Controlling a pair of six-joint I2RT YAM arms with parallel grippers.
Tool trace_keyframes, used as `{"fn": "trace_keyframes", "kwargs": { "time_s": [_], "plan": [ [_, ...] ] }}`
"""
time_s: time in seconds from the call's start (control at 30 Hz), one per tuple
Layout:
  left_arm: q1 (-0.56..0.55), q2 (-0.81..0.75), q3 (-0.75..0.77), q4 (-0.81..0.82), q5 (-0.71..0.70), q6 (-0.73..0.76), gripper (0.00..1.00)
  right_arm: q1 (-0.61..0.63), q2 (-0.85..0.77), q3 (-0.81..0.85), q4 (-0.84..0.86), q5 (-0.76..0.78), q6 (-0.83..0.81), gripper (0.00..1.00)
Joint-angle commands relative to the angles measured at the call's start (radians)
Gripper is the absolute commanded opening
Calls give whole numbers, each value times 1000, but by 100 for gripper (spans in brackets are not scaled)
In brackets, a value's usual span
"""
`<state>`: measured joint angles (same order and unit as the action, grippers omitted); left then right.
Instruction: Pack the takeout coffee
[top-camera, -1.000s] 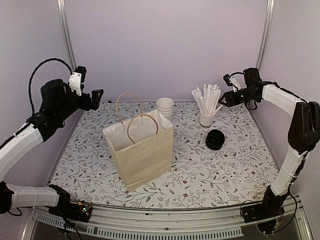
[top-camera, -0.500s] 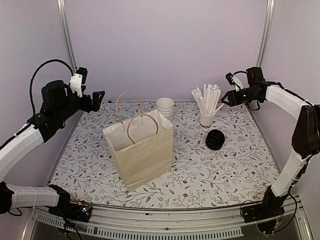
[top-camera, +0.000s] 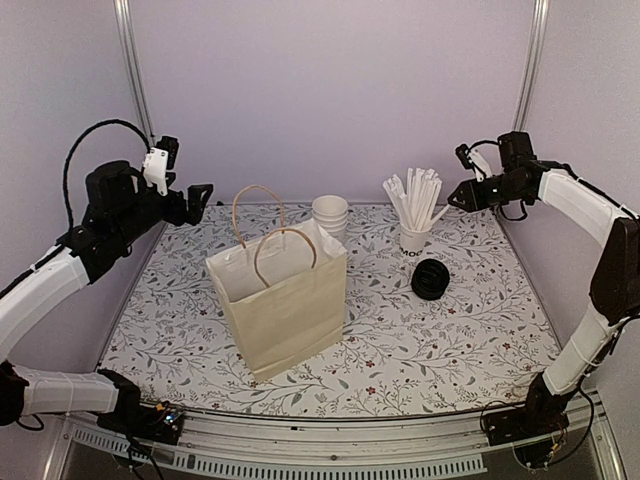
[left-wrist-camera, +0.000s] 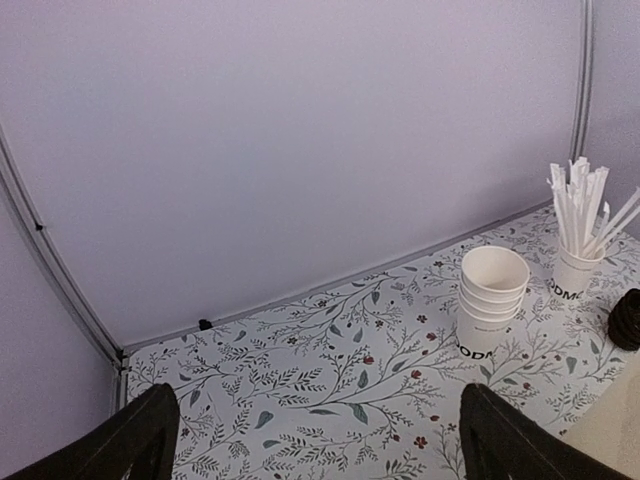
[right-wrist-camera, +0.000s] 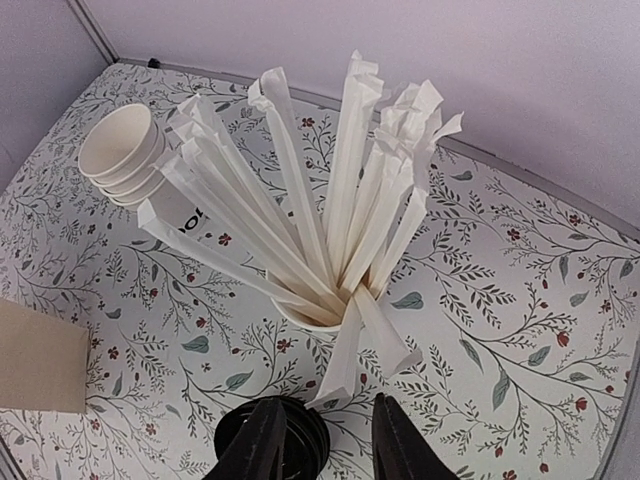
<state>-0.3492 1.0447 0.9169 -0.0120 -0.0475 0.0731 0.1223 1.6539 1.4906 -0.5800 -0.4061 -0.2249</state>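
Observation:
The takeout coffee cups (top-camera: 330, 215) stand as a nested white stack with black lettering at the back of the table, without lids; they also show in both wrist views (left-wrist-camera: 492, 305) (right-wrist-camera: 122, 152). A stack of black lids (top-camera: 431, 278) (right-wrist-camera: 308, 432) (left-wrist-camera: 628, 318) lies to the right of the cream paper bag (top-camera: 282, 305). My left gripper (top-camera: 203, 192) (left-wrist-camera: 320, 450) hovers wide open and empty, high at the back left. At the back right, my right gripper (top-camera: 455, 197) (right-wrist-camera: 325, 445) hangs to the right of the straw cup, its jaws narrowly apart with nothing between them.
A white cup (top-camera: 413, 238) (right-wrist-camera: 312, 318) (left-wrist-camera: 572, 280) packed with paper-wrapped straws (top-camera: 415, 198) stands between the cup stack and the lids. The bag stands upright and open, its loop handles (top-camera: 262, 225) raised. Walls close in the back and both sides.
My right gripper has drawn back to the right, away from the straws, and its jaws have narrowed. The left gripper has drifted slightly right. Nothing on the table moved.

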Motion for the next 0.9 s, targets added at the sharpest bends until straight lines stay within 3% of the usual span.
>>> {"fn": "trace_keyframes", "kwargs": {
  "time_s": [0.0,0.27,0.53,0.87],
  "plan": [
    [14,1,-2,25,20,-9,100,0,-30,-6,-29,-38,-12,30],
    [15,-2,-10,32,18,-7,100,0,33,27,-41,-70,-16,17],
    [16,0,-12,33,27,-5,100,1,66,51,-40,-62,-14,24],
    [16,4,-12,33,40,-3,100,2,45,54,-56,-36,-20,25]
  ]
}}
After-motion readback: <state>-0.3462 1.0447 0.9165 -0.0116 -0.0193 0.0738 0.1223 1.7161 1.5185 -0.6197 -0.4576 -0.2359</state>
